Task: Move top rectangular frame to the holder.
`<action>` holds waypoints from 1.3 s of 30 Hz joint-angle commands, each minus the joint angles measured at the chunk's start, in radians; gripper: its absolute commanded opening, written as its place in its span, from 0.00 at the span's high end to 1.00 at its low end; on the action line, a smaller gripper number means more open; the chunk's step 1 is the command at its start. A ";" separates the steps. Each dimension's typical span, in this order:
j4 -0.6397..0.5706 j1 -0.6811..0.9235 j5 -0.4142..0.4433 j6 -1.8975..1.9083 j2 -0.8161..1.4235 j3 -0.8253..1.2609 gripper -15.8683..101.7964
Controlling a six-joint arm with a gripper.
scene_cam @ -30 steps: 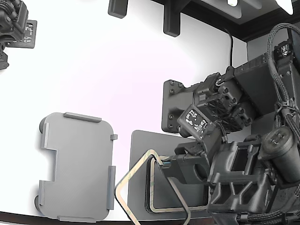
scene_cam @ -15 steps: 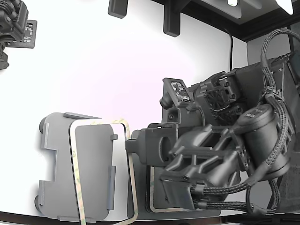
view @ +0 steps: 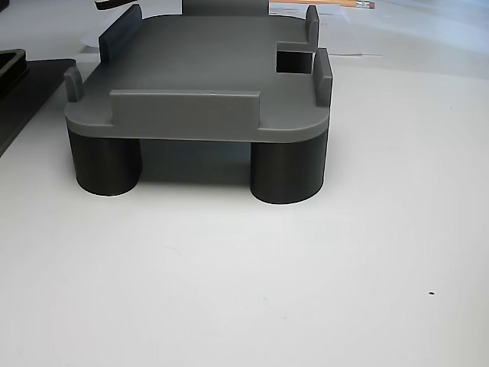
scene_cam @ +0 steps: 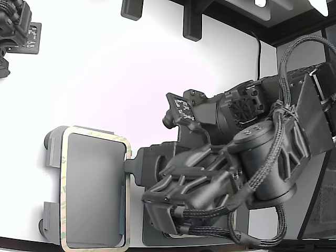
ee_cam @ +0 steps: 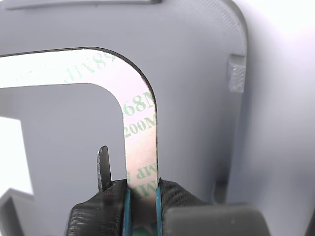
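The top rectangular frame (ee_cam: 140, 142) is clamped by one long side between the pads of the gripper (ee_cam: 141, 199) and is held directly over the holder (scene_cam: 52, 152)

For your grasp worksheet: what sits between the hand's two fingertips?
One side of the pale beige rectangular frame, pinched by the hand, over the light grey holder; wrist view.
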 commanded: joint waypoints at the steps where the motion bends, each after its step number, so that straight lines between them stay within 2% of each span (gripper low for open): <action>1: -0.034 -0.011 -0.005 0.005 0.014 0.011 0.95; 10: -0.058 -0.023 -0.015 0.000 -0.031 0.018 0.95; 39: -0.005 -0.046 -0.051 0.000 -0.089 -0.018 0.95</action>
